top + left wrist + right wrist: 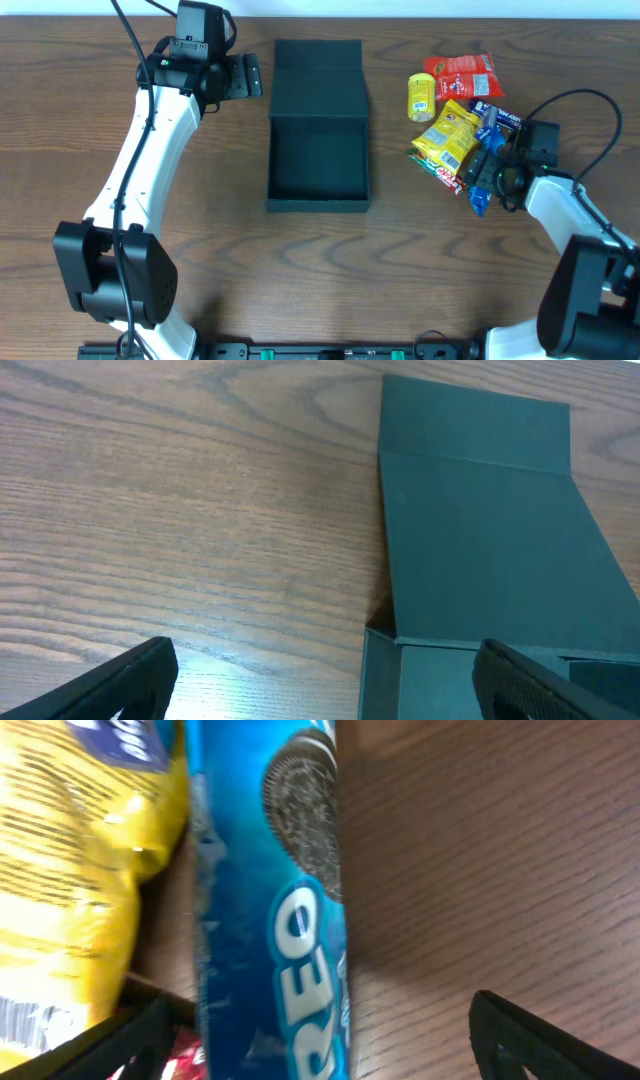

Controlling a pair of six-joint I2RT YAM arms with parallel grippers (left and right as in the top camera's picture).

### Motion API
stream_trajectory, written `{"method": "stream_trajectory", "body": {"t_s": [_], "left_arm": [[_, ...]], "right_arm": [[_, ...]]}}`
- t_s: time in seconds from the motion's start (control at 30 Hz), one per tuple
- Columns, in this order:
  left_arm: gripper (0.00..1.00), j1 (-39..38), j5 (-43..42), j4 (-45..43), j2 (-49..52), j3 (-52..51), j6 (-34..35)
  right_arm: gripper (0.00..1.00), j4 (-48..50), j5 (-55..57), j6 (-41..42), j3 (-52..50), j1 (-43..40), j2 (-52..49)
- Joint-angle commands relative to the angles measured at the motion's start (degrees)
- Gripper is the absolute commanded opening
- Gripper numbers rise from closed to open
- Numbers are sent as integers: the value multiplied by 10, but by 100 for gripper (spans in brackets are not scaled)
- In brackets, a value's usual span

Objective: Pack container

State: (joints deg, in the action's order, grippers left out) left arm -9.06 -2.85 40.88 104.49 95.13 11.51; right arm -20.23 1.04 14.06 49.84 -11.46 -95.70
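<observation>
The container (318, 150) is a dark teal-black box in the middle of the table, open and empty, with its flap lid (318, 65) laid back. Its left edge shows in the left wrist view (480, 550). My left gripper (250, 77) is open and empty beside the lid's left side; its fingers (325, 680) straddle the box's left wall. My right gripper (485, 165) is open over the snack pile. A blue Oreo packet (270, 920) lies between its fingers (320, 1040), nearer the left one, on the table; its end shows in the overhead view (479, 200).
Right of the box lie a red packet (462, 72), a small yellow can (421, 97), a yellow bag (447, 135) (70, 870) and a dark blue packet (497, 120). A red wrapper (185, 1055) peeks out under the Oreo packet.
</observation>
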Motion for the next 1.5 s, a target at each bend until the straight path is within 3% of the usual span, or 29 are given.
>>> {"method": "stream_trajectory", "body": {"t_s": [0.0, 0.57, 0.93, 1.13, 1.3, 1.47], "left_arm": [[96, 1, -2, 0, 6, -3, -13], [95, 1, -2, 0, 6, -3, -13], [95, 1, -2, 0, 6, -3, -13], [95, 1, -2, 0, 6, -3, -13], [95, 1, -2, 0, 6, -3, -13], [95, 1, -1, 0, 6, -3, -13]], "right_arm": [[90, 3, 18, 7, 12, -6, -16], [61, 23, 22, 7, 12, -7, -21], [36, 29, 22, 8, 12, -7, -21], [32, 28, 20, 22, 12, -7, -21], [28, -16, 3, 22, 49, -7, -18], [16, -108, 0, 14, 144, -7, 0]]}}
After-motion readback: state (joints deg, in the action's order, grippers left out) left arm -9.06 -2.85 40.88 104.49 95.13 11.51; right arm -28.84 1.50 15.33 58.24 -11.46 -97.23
